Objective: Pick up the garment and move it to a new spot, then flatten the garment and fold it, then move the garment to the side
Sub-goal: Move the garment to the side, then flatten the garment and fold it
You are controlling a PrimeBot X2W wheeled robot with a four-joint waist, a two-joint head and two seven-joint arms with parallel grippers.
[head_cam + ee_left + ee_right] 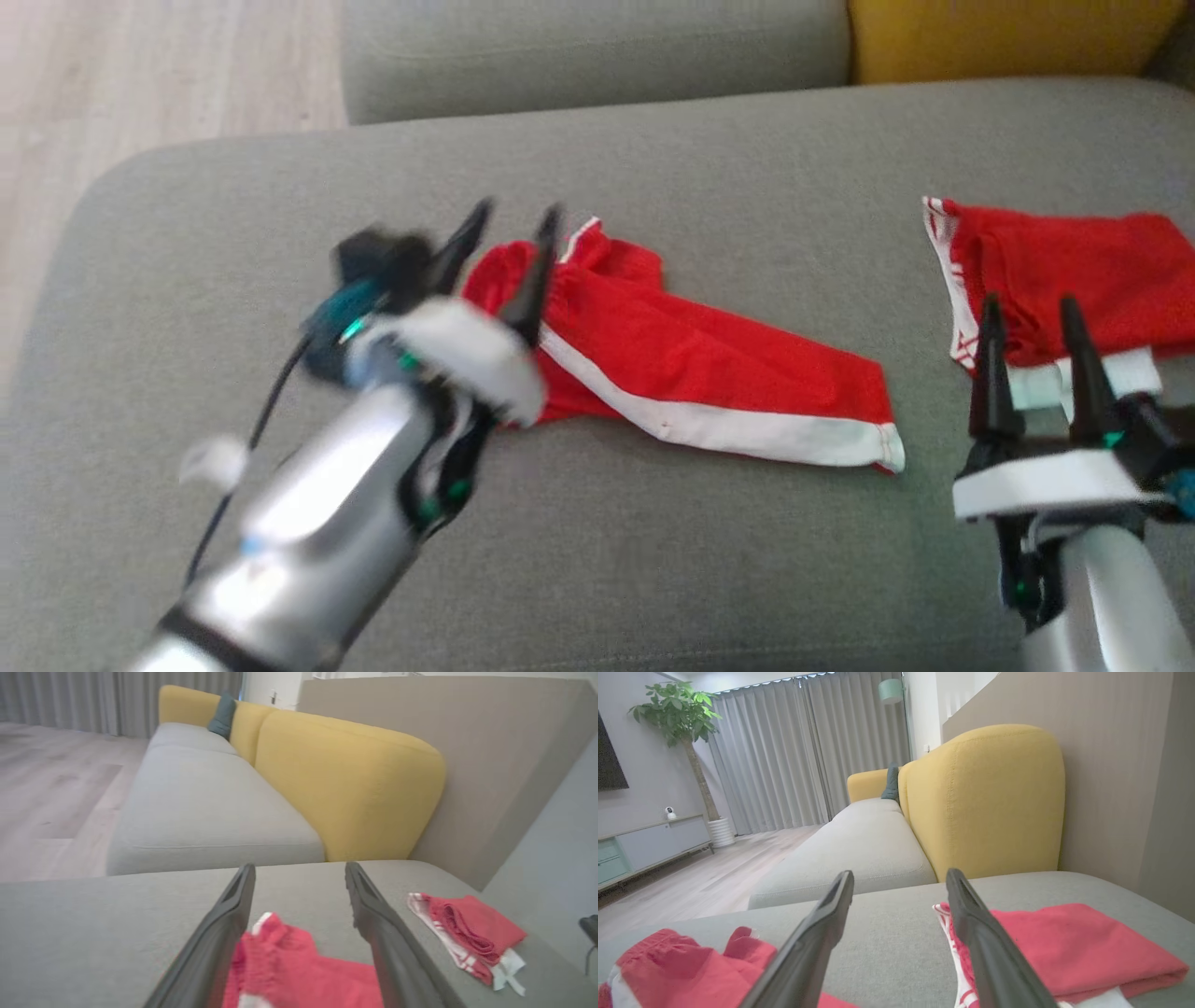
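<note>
A red garment point(709, 364) with a white side stripe lies loosely spread in the middle of the grey sofa seat point(653, 560). My left gripper point(518, 210) hovers open over its bunched left end, blurred, with nothing between the fingers. In the left wrist view the garment point(289, 970) lies below and between the open left gripper point(300, 865). My right gripper point(1027, 303) stands open at the lower right, empty, just in front of a second, folded red garment point(1074, 271). In the right wrist view the right gripper point(900, 872) has the folded piece point(1064, 942) on its right and the spread garment point(691, 970) at the lower left.
The folded red piece point(472, 933) rests near the seat's right end. A yellow back cushion point(1008, 37) and another grey seat point(588, 56) lie beyond. Wooden floor point(140, 75) drops off past the seat's rounded left edge.
</note>
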